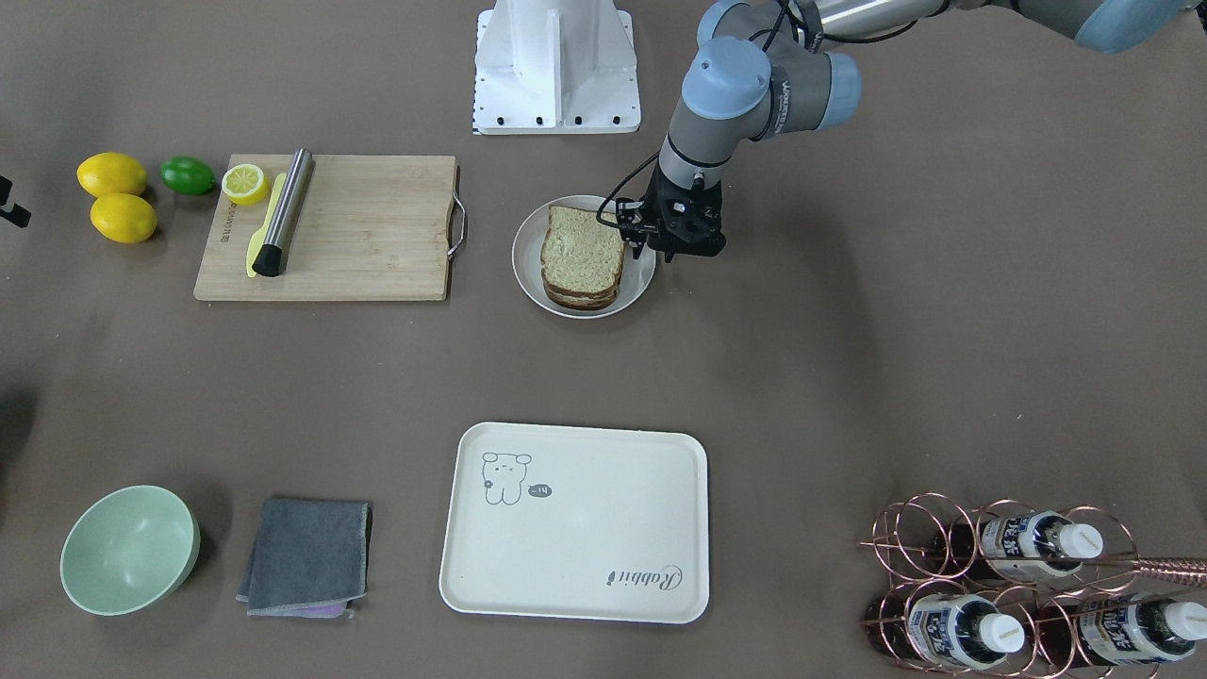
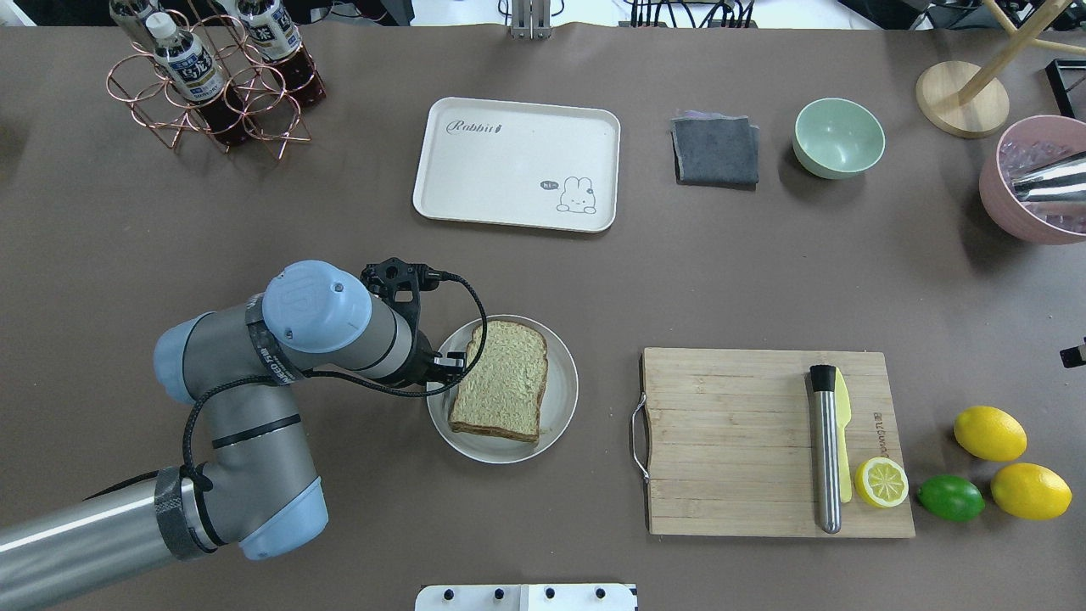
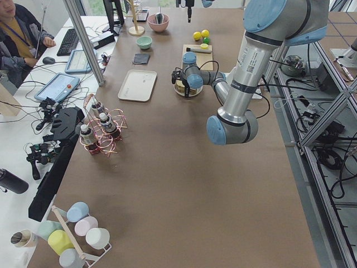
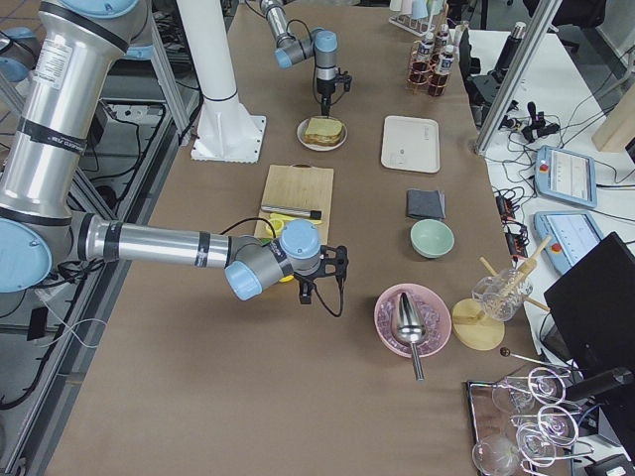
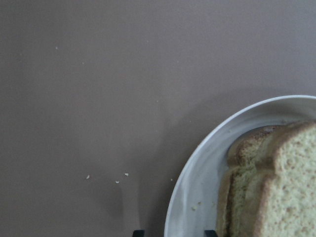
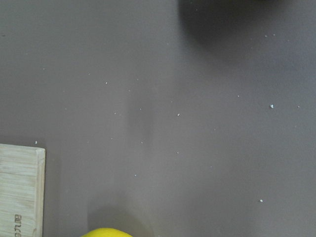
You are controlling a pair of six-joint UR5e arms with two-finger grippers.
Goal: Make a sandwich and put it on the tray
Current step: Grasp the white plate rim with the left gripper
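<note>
The brown table [image 1: 849,377] holds the cream tray [image 1: 585,556] on its operators' side, well apart from the sandwich. Across from it, the wooden cutting board [image 1: 368,245] lies beside the round white plate [image 1: 528,269], where the sandwich [image 1: 583,255] rests with its slices stacked. The left gripper [image 1: 657,247] hangs over the plate's rim just beside the sandwich, its fingers parted and grasping nothing. The right gripper [image 4: 317,280] hovers above the table near the lemons [image 1: 123,217]; it is wide open.

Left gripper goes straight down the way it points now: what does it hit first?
Probably the plate rim: the left gripper points down over it, jaws straddling the rim beside the sandwich. Depth unclear.
</note>
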